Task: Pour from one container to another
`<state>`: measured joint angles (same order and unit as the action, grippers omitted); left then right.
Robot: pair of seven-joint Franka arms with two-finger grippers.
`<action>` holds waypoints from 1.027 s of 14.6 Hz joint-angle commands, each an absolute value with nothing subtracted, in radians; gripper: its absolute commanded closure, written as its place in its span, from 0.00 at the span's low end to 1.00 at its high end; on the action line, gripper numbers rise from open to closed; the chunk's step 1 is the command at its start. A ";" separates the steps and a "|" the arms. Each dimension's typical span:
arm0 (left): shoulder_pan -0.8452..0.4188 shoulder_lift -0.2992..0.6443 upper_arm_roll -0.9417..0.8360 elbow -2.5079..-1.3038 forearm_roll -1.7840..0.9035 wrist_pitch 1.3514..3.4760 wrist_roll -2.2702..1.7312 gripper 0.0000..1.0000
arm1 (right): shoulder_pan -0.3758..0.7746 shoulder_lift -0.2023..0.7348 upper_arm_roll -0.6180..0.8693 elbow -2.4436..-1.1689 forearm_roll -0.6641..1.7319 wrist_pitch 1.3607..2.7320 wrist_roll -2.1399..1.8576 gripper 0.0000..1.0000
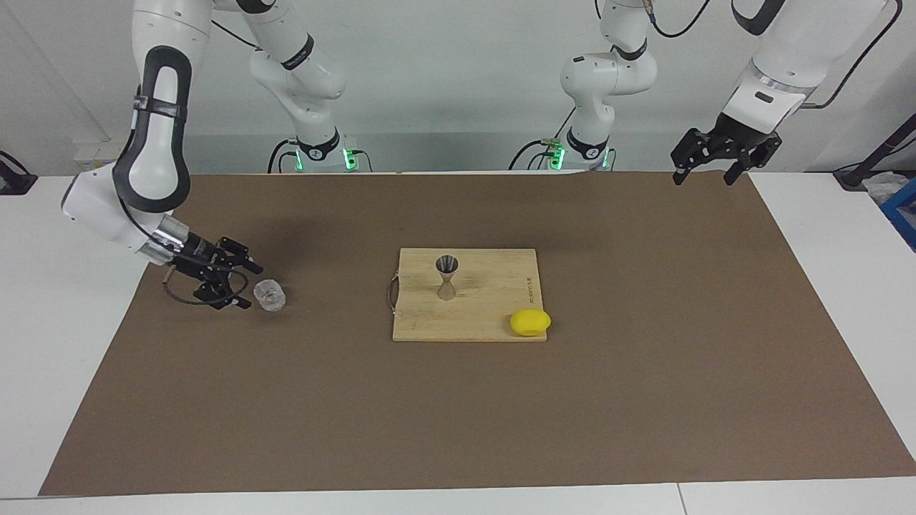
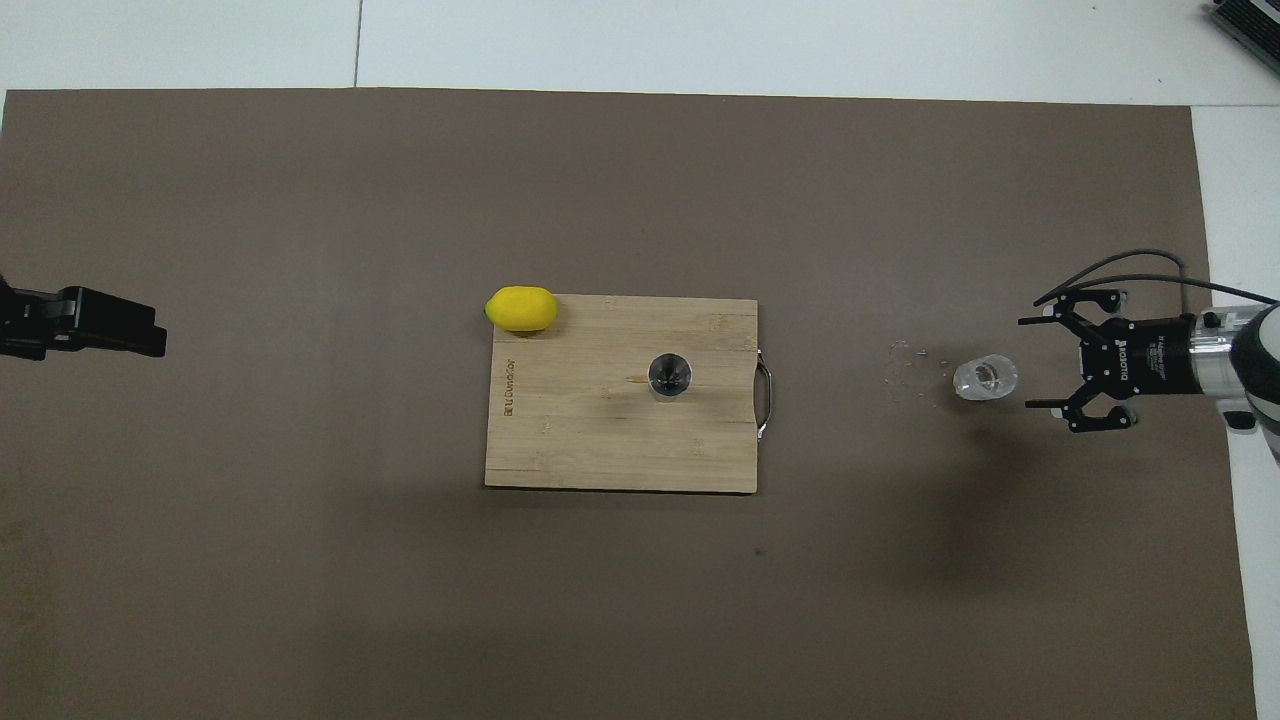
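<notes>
The clear glass cup (image 1: pixel 270 295) stands on the brown mat toward the right arm's end of the table; it also shows in the overhead view (image 2: pixel 985 378). My right gripper (image 1: pixel 250 287) is low beside it, open, its fingers pointing at the cup with a small gap between; it shows in the overhead view too (image 2: pixel 1030 363). The steel jigger (image 1: pixel 447 275) stands upright on the wooden cutting board (image 1: pixel 494 325), seen from above as well (image 2: pixel 669 374). My left gripper (image 1: pixel 703 179) waits open, raised over the mat's edge at the left arm's end (image 2: pixel 150 340).
A yellow lemon (image 1: pixel 530 322) lies on the board's corner farther from the robots (image 2: pixel 521 308). The board (image 2: pixel 600 440) has a metal handle (image 2: pixel 765 395) on the side toward the cup. A few small specks (image 2: pixel 905 365) lie on the mat between cup and board.
</notes>
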<state>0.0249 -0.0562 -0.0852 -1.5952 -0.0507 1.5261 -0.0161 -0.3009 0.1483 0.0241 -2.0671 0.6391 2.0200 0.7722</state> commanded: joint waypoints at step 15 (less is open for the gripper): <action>0.038 -0.078 -0.095 -1.608 -0.032 1.513 -0.005 0.00 | 0.037 0.029 0.037 -1.740 -0.029 1.803 0.269 0.00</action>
<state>0.0249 -0.0562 -0.0852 -1.5952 -0.0507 1.5257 -0.0161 0.0328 0.0115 0.0349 -1.8194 -0.0006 1.8538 0.3154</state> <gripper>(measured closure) 0.000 0.000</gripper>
